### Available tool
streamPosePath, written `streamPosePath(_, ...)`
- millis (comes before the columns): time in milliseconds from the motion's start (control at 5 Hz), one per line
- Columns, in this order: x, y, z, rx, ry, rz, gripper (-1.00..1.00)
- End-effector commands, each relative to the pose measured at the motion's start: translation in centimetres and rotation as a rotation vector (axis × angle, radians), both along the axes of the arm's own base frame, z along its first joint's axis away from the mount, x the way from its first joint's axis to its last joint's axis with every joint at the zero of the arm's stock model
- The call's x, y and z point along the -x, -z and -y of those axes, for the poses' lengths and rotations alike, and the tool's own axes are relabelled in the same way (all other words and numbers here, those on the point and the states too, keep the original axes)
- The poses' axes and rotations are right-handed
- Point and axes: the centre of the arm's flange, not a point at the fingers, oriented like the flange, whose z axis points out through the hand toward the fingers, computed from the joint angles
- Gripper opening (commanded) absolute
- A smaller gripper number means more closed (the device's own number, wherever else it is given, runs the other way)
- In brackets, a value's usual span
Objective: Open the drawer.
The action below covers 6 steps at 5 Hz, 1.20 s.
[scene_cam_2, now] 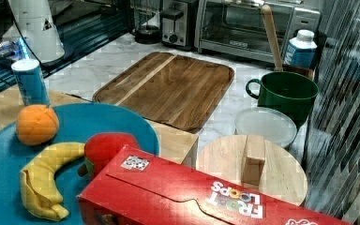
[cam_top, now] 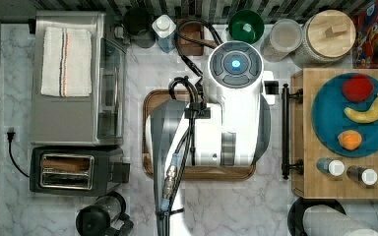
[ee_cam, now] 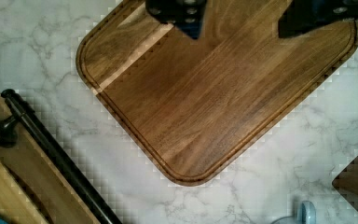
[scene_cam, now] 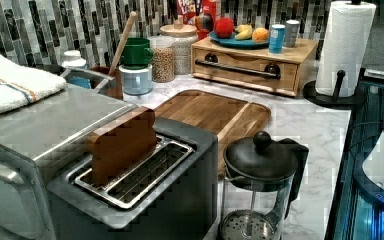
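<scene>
The drawer is a light-wood box at the top view's right, its front flush with the box. A long black bar handle runs across that front. In the wrist view the handle crosses one corner diagonally, with the drawer wood behind it. My gripper hangs above the brown tray, open, its two dark fingertips wide apart with nothing between them. It is apart from the handle. In the top view the white arm covers the gripper.
The brown rounded tray lies mid-counter under the arm. On the drawer box sit a blue plate with fruit and two shakers. A toaster, toaster oven, French press, paper towel roll and jars stand around.
</scene>
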Motion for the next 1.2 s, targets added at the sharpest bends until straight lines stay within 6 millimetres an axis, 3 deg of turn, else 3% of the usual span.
streamPosePath(200,0.0,0.1,0.0,0.0,-0.001,-0.001,1.0)
streamPosePath(400,1.0,0.9,0.8,0.005,-0.067,-0.002,1.0)
streamPosePath(600,1.8,2.1,2.9,0.02,-0.203,-0.028,1.0)
streamPosePath(1000,4.3,5.1,9.1,0.04,-0.485,0.021,1.0)
streamPosePath(1200,4.7,6.0,11.0,0.05,-0.563,0.025,1.0)
